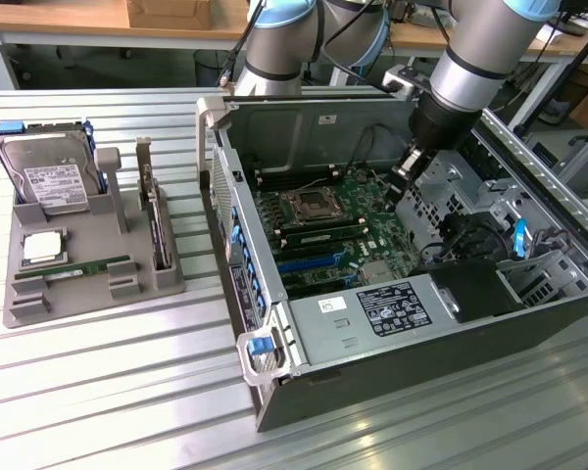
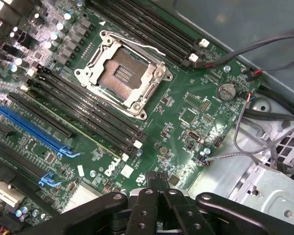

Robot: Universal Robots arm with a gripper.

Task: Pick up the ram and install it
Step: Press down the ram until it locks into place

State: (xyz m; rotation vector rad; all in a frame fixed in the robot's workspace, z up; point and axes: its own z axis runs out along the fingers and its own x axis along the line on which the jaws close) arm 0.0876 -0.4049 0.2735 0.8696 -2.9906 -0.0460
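Observation:
A long thin green ram stick (image 1: 73,266) stands on edge in the grey holder (image 1: 39,304) at the exterior view's left, far from the arm. Inside the open computer case (image 1: 372,323), another thin green stick (image 1: 321,229) stands on edge in a slot beside the empty processor socket (image 1: 309,204). My gripper (image 1: 400,186) hangs just above the motherboard's right part in the exterior view. In the wrist view my gripper (image 2: 159,182) is shut with nothing between its black fingers, over the board edge near the black memory slots (image 2: 88,110) and the socket (image 2: 122,73).
The holder also carries a hard drive (image 1: 49,181), a square silver processor (image 1: 41,248) and an upright card (image 1: 155,220). Loose cables (image 2: 245,122) and a metal drive cage (image 1: 461,181) crowd the case beside the gripper. The case walls stand high around the board.

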